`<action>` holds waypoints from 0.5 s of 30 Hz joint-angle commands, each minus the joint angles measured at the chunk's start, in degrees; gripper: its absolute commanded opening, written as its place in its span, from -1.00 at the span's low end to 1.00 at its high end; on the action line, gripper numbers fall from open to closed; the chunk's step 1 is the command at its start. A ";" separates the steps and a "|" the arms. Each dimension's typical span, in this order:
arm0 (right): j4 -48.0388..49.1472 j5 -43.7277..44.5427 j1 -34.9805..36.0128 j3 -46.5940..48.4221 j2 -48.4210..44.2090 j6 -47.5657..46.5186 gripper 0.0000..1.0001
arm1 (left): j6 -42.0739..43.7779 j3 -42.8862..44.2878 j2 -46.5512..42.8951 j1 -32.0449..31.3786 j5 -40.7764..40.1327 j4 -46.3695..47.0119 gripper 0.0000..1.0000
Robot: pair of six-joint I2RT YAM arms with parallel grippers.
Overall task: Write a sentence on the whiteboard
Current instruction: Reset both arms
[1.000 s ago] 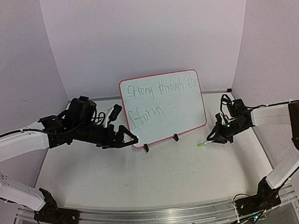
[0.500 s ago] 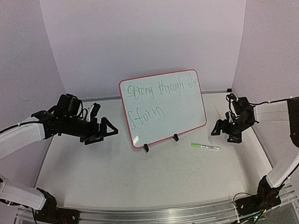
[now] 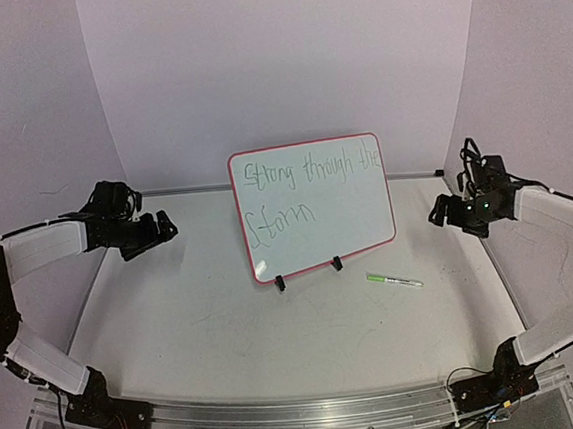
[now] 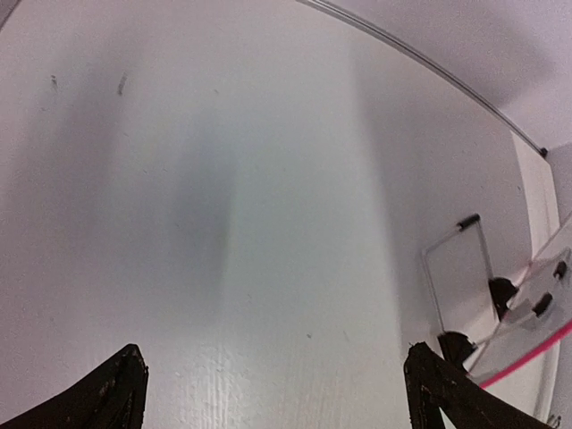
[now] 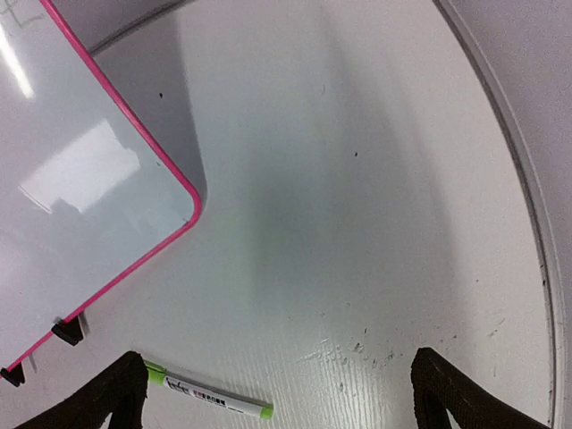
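The whiteboard [image 3: 312,207], pink-framed, stands tilted on two black clip feet at mid-table, with "Strong through the storm" written on it in green. A green-capped marker [image 3: 394,281] lies flat on the table just off the board's lower right corner. My left gripper [image 3: 162,228] hovers open well to the left of the board, with nothing between its fingers. My right gripper [image 3: 442,211] is open and empty to the right of the board. In the right wrist view the marker [image 5: 207,399] lies beside the left finger, below the whiteboard [image 5: 80,179]. The left wrist view catches the whiteboard's pink edge [image 4: 529,361], black clips and wire stand.
Pale purple backdrop walls [image 3: 283,64] close off the rear and both sides. A metal strip [image 3: 194,189] runs along the table's back edge. An aluminium rail [image 3: 284,415] with both arm bases lines the near edge. Small scuff marks [image 5: 362,344] dot the table under the right gripper.
The right gripper opened and let go of the marker, which now lies on the table, then drew back to the right. The left gripper left the board's left edge and pulled away leftward.
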 commanded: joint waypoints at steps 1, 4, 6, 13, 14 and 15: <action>7.52 4.54 -0.43 -0.22 -8.46 -3.90 0.97 | 2.66 2.38 3.68 6.50 -8.32 10.09 0.99; 16.71 5.73 -0.61 -5.82 -14.29 -4.82 0.97 | 4.45 1.45 4.98 10.78 -12.43 15.40 0.99; 23.01 8.00 -0.69 -9.84 -17.03 -5.42 0.97 | 5.75 -1.13 4.93 12.60 -15.53 19.80 0.99; 36.64 16.44 -1.51 -21.14 -19.17 -9.05 0.97 | 13.58 -14.26 2.04 13.19 -24.88 36.80 0.99; 38.80 16.88 -1.62 -22.72 -19.06 -9.36 0.97 | 14.40 -16.13 1.61 13.19 -25.68 38.24 0.99; 40.85 17.31 -1.68 -24.29 -18.92 -9.60 0.97 | 14.90 -18.05 1.06 13.19 -26.25 39.88 0.99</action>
